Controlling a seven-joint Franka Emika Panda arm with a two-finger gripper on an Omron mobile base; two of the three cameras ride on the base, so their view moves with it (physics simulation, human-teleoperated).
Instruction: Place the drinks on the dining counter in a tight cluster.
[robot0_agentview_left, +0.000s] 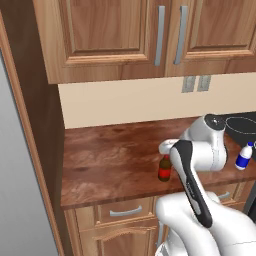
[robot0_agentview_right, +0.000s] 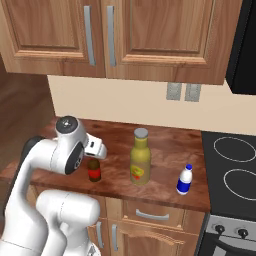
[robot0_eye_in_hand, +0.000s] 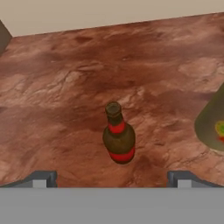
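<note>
Three drinks stand upright on a wood worktop (robot0_agentview_right: 165, 145) backed by a beige wall. The small dark brown bottle (robot0_eye_in_hand: 119, 140) with a red label (robot0_agentview_left: 164, 168) (robot0_agentview_right: 93, 170) is directly below my gripper (robot0_eye_in_hand: 113, 180), which is open, its fingertips wide apart above and to either side of the bottle, touching nothing. To its right stands the taller olive-yellow bottle (robot0_agentview_right: 140, 159) with a grey cap, whose edge (robot0_eye_in_hand: 214, 122) shows in the hand view. Farther right is the small white bottle (robot0_agentview_right: 184, 180) with a blue cap (robot0_agentview_left: 244, 157). The dining counter is out of view.
A black stovetop (robot0_agentview_right: 235, 165) adjoins the worktop on the right. Upper cabinets (robot0_agentview_right: 100, 35) hang over the back. A tall wood side panel (robot0_agentview_left: 35, 125) closes the left end. Bare worktop (robot0_agentview_left: 105, 160) lies left of the brown bottle.
</note>
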